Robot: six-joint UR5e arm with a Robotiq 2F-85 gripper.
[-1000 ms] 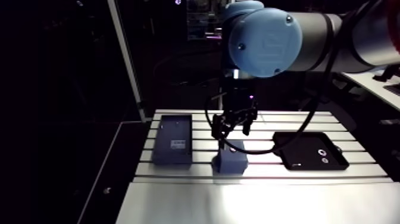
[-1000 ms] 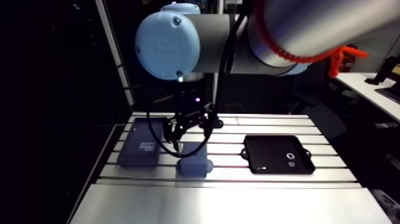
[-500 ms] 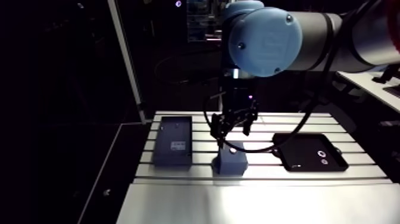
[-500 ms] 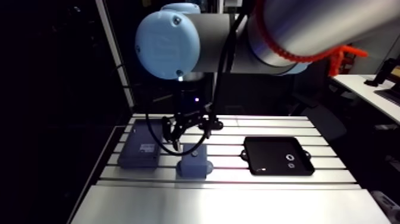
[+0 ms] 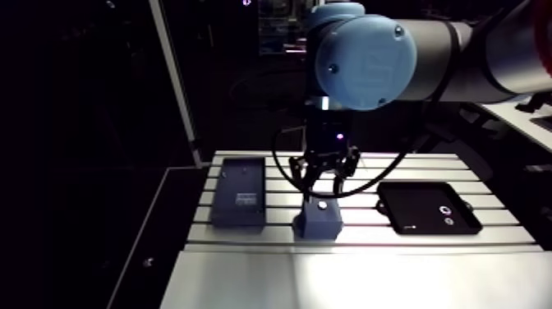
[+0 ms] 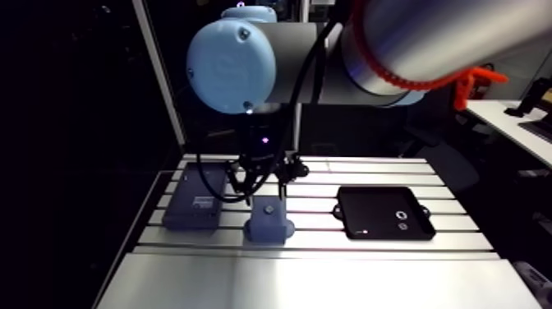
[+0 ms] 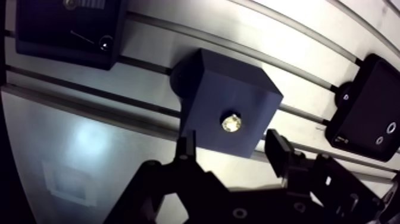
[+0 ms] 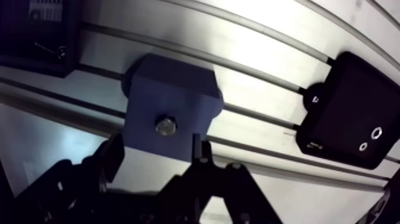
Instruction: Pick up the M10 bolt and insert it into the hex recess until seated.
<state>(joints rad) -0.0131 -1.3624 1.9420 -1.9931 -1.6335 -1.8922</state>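
Observation:
A dark blue block point(image 7: 229, 98) stands on the slotted table. The bolt point(image 7: 231, 123) sits head-up in the recess in the block's top face, its bright hex head showing; in the arm view the bolt point(image 5: 323, 205) is a small bright dot on the block point(image 5: 319, 222). My gripper point(image 7: 231, 143) hangs just above the block with its two dark fingers point(image 7: 186, 146) apart on either side of the bolt head. It is open, nothing is pressed between the fingers, and they do not touch the bolt.
A black tray point(image 5: 427, 209) with two small bright parts lies right of the block. A flat dark box point(image 5: 238, 193) with a label lies to the left. The table's point(image 5: 353, 275) smooth front strip lies before the block.
The gripper has come down a little toward the block and turned slightly. The bolt head, in view earlier too, still shows on the block's top.

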